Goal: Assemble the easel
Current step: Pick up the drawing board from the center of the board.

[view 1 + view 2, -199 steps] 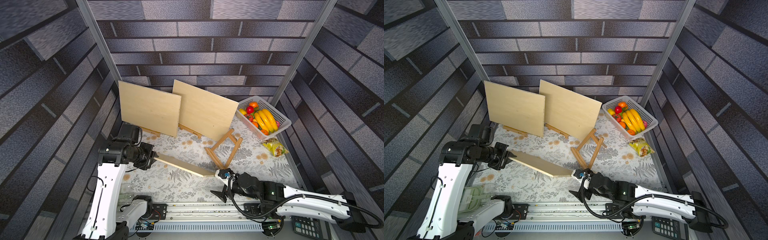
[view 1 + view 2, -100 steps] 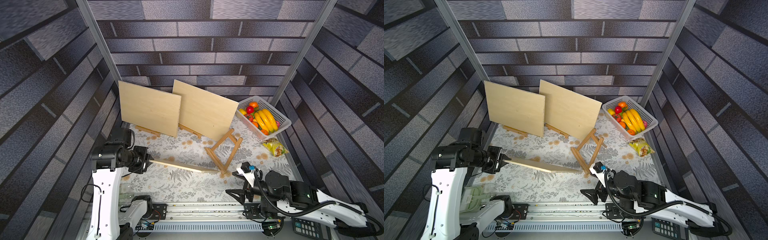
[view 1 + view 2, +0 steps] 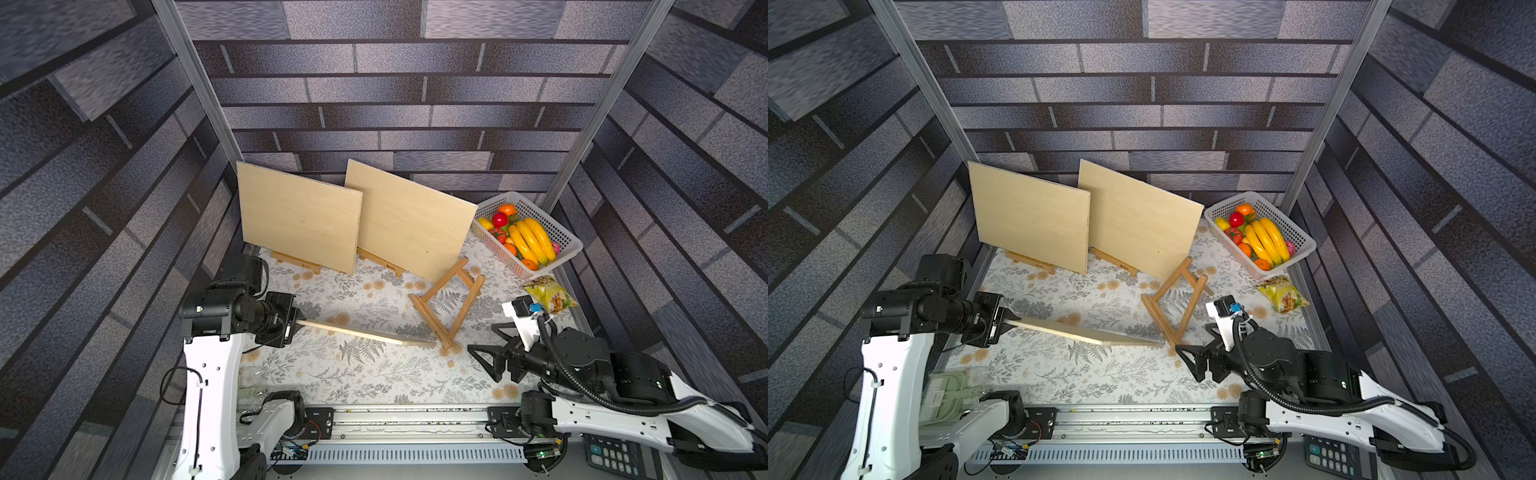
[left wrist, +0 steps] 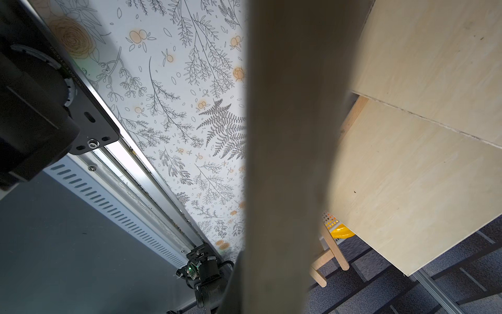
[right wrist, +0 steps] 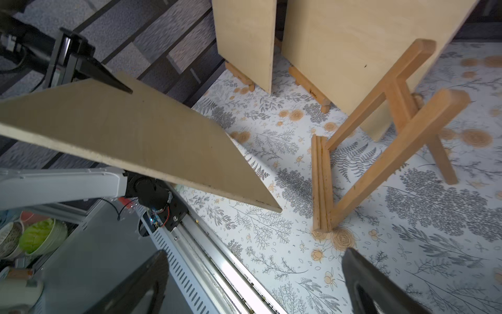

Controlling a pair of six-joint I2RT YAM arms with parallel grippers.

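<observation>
An empty wooden easel (image 3: 446, 301) (image 3: 1177, 303) (image 5: 380, 136) stands right of centre on the flowered cloth. My left gripper (image 3: 296, 324) (image 3: 1005, 325) is shut on one end of a thin wooden board (image 3: 365, 333) (image 3: 1079, 332) (image 5: 135, 141). The board shows nearly edge-on in both top views. It fills the middle of the left wrist view (image 4: 285, 136) and hides the fingers there. Its free end hangs close to the easel's lower ledge, a little apart from it. My right gripper (image 3: 482, 347) (image 3: 1187, 353) (image 5: 252, 285) is open and empty, in front of the easel.
Two more boards (image 3: 299, 222) (image 3: 409, 220) lean on small easels at the back wall. A white fruit basket (image 3: 525, 232) and a snack bag (image 3: 548, 293) sit at the right. Along the front run the rail (image 3: 395, 419), a calculator (image 3: 611, 457) and stacked dishes (image 3: 951, 390).
My right arm has drawn back to the right, away from the board's free end. The board has turned nearly edge-on in my left gripper, which has shifted slightly left.
</observation>
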